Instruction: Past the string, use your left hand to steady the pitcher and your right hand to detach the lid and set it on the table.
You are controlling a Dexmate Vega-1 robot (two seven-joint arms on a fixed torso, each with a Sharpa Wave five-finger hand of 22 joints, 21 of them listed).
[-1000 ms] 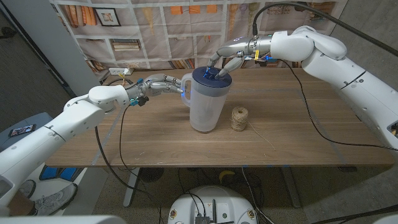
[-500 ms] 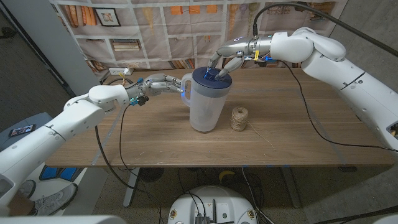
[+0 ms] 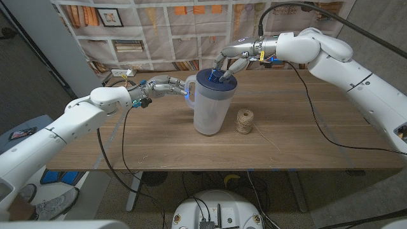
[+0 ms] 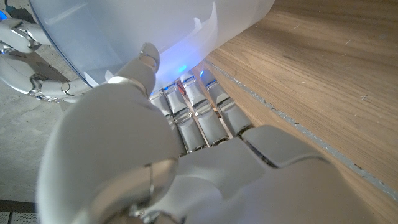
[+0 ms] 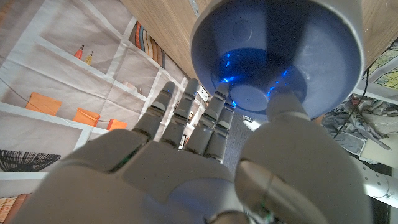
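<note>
Pitcher [image 3: 208, 107] stands upright near the middle of the table [image 3: 159, 146], translucent white, blue lid [image 3: 216, 80] seated on its rim. Nearest us on the wood, a ball of string [image 3: 244, 121] sits just beside the pitcher's base, on our right side, a loose strand trailing off. Our left hand [image 3: 166, 87] reaches in from the side at handle height; the wrist view shows its fingers [image 4: 198, 112] together at the pitcher's handle, thumb alongside, so we read it as bracing, though we cannot tell whether it fully wraps the handle. Our right hand [image 3: 230, 60] comes down from above, fingertips [image 5: 219, 106] resting in the lid's central dish, thumb on the lid too; contact made, but we cannot tell whether it is a firm pinch. To do this well, we judge: firm up the left grip first, then make sure the right is closed on the lid's knob or rim and lift straight up, so the pitcher does not tip toward the string. Farther back, bare table beyond the pitcher offers a spot to set the lid down.
</note>
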